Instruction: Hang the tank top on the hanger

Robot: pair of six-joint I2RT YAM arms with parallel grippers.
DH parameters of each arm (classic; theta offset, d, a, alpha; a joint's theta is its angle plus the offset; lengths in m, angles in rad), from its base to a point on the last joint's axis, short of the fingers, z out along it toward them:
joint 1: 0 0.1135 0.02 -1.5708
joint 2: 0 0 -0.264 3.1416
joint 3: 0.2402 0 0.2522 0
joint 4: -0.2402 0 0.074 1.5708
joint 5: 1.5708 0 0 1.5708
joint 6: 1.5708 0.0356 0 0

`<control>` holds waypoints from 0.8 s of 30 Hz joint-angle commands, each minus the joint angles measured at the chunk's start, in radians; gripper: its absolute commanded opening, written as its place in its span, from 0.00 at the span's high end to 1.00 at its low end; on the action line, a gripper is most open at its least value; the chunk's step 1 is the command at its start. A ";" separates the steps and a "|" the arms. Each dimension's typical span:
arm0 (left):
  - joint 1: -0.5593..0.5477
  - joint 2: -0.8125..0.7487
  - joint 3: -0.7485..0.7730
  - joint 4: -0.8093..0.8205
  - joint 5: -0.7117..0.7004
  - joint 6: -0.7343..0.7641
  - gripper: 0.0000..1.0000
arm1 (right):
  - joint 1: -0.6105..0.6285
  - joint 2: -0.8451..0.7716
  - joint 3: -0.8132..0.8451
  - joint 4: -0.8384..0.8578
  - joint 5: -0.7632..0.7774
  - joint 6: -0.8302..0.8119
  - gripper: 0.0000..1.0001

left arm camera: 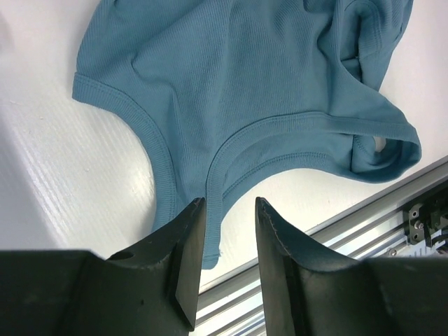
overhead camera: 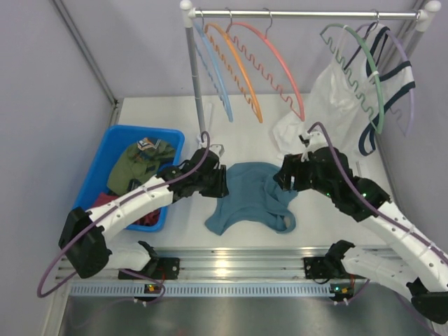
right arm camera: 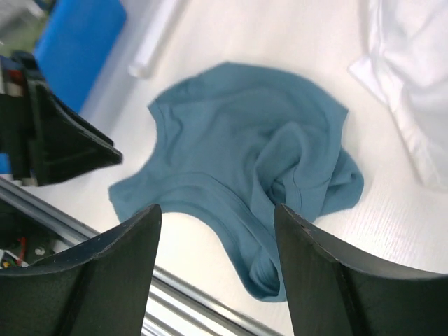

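Hovering over the tank top [overhead camera: 252, 196], left gripper [left arm camera: 228, 203] half-open, right gripper [right arm camera: 217, 210] wide, both empty. Pinching bunched layers could close the strap openings.

The white matte table [overhead camera: 238, 143] carries a crumpled teal-blue ribbed fabric tank top [overhead camera: 248, 199], spread flat between the left gripper [overhead camera: 224, 183] and the right gripper [overhead camera: 281, 180]. A blue rectangular plastic bin [overhead camera: 98, 175] stands to the left gripper's left. Bunched white fabric [overhead camera: 290, 129] rests just beyond the right gripper.
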 commanded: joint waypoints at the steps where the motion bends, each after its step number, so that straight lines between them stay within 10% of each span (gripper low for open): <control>1: 0.000 -0.049 0.041 -0.031 -0.009 0.016 0.60 | 0.012 -0.025 0.167 -0.079 -0.002 -0.080 0.35; 14: 0.000 -0.115 0.049 -0.049 0.010 0.019 0.60 | -0.013 0.309 0.920 -0.182 0.173 -0.342 0.38; 24: 0.000 -0.131 0.059 -0.059 0.024 0.050 0.60 | -0.247 0.699 1.386 -0.233 -0.172 -0.468 0.34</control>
